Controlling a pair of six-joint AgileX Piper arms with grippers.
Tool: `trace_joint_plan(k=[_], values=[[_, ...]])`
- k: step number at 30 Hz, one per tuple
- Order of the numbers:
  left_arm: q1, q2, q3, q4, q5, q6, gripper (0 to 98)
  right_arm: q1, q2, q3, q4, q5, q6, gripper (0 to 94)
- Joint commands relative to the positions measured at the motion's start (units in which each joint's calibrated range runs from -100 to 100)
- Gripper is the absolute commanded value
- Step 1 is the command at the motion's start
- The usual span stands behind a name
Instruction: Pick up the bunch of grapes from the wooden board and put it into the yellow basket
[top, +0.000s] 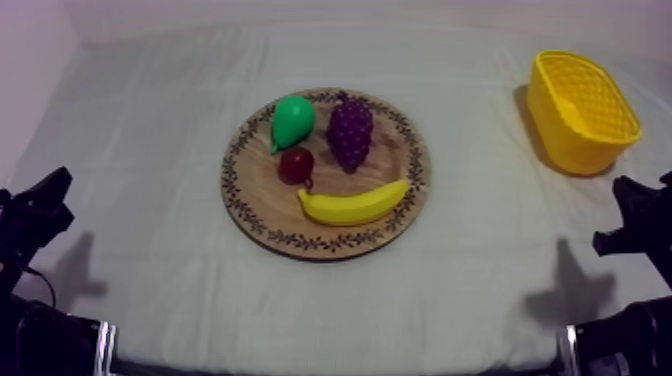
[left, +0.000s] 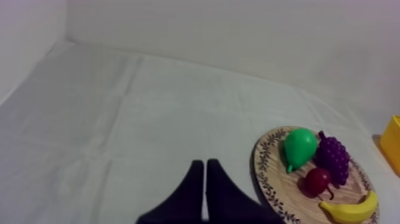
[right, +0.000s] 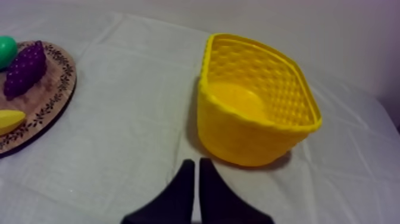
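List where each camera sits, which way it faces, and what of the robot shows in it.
Top view: above the table, looking down at a slant on the wooden board and yellow basket; left arm and right arm show at its lower corners.
Left wrist view: on the left arm, facing the board; left gripper shut.
Right wrist view: on the right arm, facing the basket; right gripper shut.
Shared: both wrist views catch the board's bunch of grapes.
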Motion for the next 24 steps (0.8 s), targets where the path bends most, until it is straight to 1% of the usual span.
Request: trace_joint_plan(k=[1, 12, 16, 20, 24], values=[[0.0, 0.0, 0.0, 0.01, 0.0, 0.0, 0.1, 0.0, 0.0, 0.0, 0.0, -0.1, 0.0, 0.6], [0.0, 0.0, 0.0, 0.01, 0.0, 0.0, 0.1, 0.0, 0.0, 0.0, 0.0, -0.1, 0.6, 2.1], [0.0, 0.0, 0.0, 0.01, 0.0, 0.0, 0.1, 0.0, 0.0, 0.0, 0.0, -0.1, -0.1, 1.1], [0.0, 0.0, 0.0, 0.01, 0.0, 0.0, 0.1, 0.1, 0.0, 0.0, 0.0, -0.1, 0.7, 0.7], [0.0, 0.0, 0.0, 0.01, 0.0, 0.0, 0.1, 0.3, 0.0, 0.0, -0.2, 0.1, 0.4, 0.5]])
